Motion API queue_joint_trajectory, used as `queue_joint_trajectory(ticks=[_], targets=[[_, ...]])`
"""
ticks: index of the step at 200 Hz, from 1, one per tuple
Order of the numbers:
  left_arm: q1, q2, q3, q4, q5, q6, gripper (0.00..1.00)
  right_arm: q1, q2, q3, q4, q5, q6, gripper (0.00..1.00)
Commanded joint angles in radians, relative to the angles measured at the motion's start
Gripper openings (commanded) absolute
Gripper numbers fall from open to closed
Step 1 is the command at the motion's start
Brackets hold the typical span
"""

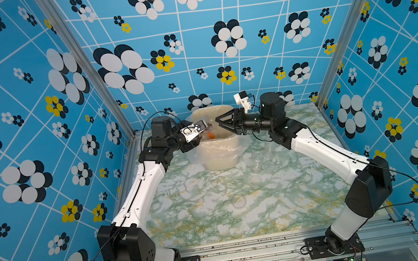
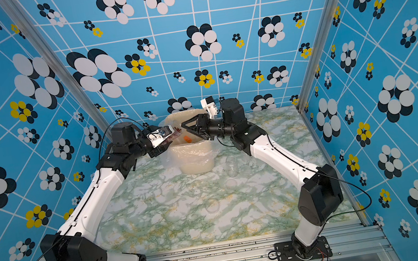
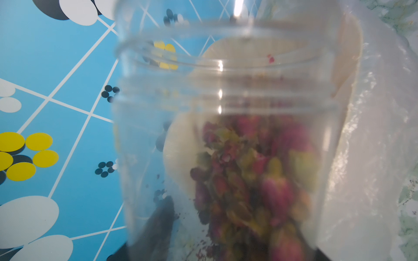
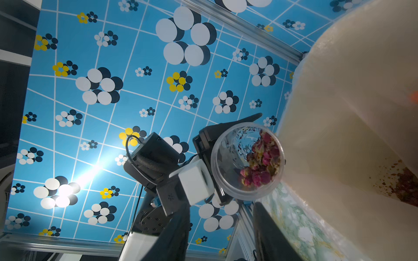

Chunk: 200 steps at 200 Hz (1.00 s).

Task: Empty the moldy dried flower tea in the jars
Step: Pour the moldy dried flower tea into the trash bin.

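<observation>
The left pincer is clamped around a clear jar. In the right wrist view its dark fingers show on opposite sides of the jar. The jar has no lid and lies tipped on its side over the left part of the bin's opening. Its open mouth faces the right pincer. Pink and yellowish dried buds are heaped along the lower side of the jar, inside it and close to the mouth. They show as a blur through the wall in the left wrist view.

Below, the cream plastic-lined bin stands on the table. It holds an orange piece and some brownish crumbs.

The right pincer hangs over the bin just beside the jar's mouth. Its jaws are apart, with nothing between them.

Further right, a second clear jar stands upright on the table. Clear lids lie near it.
</observation>
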Motion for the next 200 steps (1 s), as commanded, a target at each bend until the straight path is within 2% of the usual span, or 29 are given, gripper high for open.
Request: queue_joint_trajectory(ticks=[1,103,200], targets=[[0.008,-0.042,-0.023,0.029,0.015,0.032,0.0,-0.002,0.032,0.071,-0.036,-0.028,0.008,0.46],[-0.007,-0.044,-0.019,0.034,0.007,0.06,0.0,0.005,0.132,0.202,-0.067,-0.046,0.03,0.44],[-0.05,-0.021,0.025,-0.013,-0.061,0.147,0.0,0.037,0.205,0.274,-0.089,-0.069,0.049,0.41]])
